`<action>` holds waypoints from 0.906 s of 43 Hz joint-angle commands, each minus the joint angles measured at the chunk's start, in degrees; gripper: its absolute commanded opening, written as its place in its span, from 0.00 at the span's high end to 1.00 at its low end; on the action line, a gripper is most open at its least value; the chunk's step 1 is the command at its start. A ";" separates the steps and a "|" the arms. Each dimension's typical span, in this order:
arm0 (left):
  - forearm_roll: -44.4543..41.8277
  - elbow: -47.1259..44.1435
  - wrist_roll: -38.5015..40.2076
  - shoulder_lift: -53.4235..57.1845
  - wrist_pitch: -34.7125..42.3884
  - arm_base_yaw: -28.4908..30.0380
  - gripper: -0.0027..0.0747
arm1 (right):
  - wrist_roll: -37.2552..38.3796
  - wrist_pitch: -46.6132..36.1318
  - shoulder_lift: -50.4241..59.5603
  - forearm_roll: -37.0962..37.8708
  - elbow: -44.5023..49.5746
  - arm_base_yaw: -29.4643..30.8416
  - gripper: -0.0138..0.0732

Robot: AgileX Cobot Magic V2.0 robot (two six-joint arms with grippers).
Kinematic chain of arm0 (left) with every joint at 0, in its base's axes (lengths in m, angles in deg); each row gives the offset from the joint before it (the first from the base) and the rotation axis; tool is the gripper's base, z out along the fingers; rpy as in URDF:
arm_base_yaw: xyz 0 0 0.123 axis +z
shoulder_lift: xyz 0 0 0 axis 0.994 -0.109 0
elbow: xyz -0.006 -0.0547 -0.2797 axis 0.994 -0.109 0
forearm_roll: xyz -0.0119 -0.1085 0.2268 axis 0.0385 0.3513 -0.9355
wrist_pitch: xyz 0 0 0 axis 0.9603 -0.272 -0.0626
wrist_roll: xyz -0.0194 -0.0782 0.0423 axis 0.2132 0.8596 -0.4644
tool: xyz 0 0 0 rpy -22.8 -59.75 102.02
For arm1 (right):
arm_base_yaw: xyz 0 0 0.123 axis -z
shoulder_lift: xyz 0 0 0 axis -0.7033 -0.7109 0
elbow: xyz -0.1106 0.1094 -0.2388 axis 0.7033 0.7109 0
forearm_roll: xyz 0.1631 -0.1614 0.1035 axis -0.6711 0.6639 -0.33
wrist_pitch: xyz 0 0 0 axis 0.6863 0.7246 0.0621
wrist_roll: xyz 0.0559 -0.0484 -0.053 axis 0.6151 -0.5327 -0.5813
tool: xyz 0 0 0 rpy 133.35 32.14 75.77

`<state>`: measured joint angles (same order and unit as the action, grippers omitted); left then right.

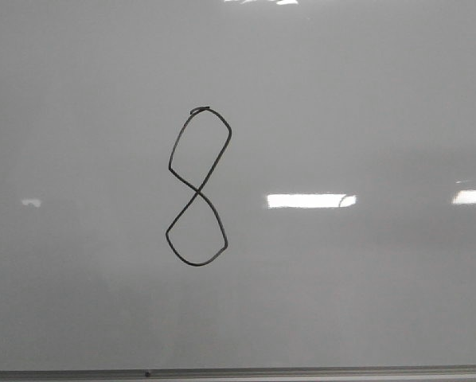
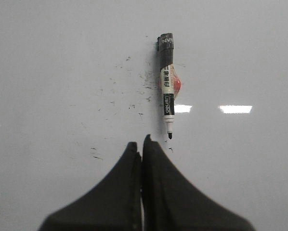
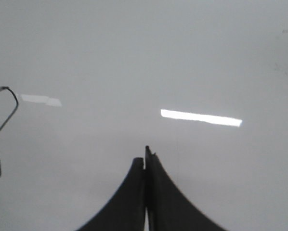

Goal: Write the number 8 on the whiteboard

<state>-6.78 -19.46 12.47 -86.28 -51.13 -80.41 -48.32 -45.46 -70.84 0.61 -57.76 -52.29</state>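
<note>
Number 8 (image 1: 197,189) complete, centre frame on whiteboard (image 1: 365,95). Marker (image 2: 167,86) lies released. Left tool (image 2: 141,144), right tool (image 3: 145,161) both together, empty. Next: likely retract.

Number 8 (image 1: 197,189): on the whiteboard (image 1: 365,103), slightly left of the board's centre in the front view, well apart from the frame edge (image 1: 302,372) along the near side. Marker (image 2: 167,84): lying flat on the board, its tip pointing toward the left gripper (image 2: 140,144), just apart from it. Scattered ink specks (image 2: 129,96): on the board beside the marker.
</note>
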 commanded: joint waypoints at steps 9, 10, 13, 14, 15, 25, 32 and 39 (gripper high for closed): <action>-0.02 -0.13 0.64 1.07 4.95 0.13 0.99 | 1.27 -5.51 0.23 1.82 5.30 7.93 0.91; -0.02 -0.13 0.64 1.07 4.95 0.13 0.99 | 1.27 -5.51 0.86 1.82 6.02 8.28 0.91; -0.02 -0.13 0.64 1.07 4.95 0.13 0.99 | 1.27 -5.64 2.55 1.82 7.79 9.03 0.91; -0.02 -0.13 0.64 1.07 4.95 0.13 0.99 | 1.35 -5.69 3.20 1.82 8.39 9.28 0.91; -0.02 -0.13 0.64 1.07 4.95 0.13 0.99 | 1.41 -5.63 4.14 1.82 8.84 9.49 0.91; -0.02 -0.13 0.64 1.07 5.04 0.13 0.99 | 1.75 -0.29 7.81 1.82 8.69 10.21 0.91; -0.02 -0.13 0.64 1.07 5.04 0.13 0.99 | 1.75 0.16 7.76 1.82 8.69 10.21 0.91; -0.02 -0.13 0.64 1.07 5.04 0.13 0.99 | 1.75 0.16 7.76 1.82 8.69 10.21 0.91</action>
<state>-6.78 -19.46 12.56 -86.28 -51.02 -80.41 -46.78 -41.27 -64.09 1.81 -48.91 -42.36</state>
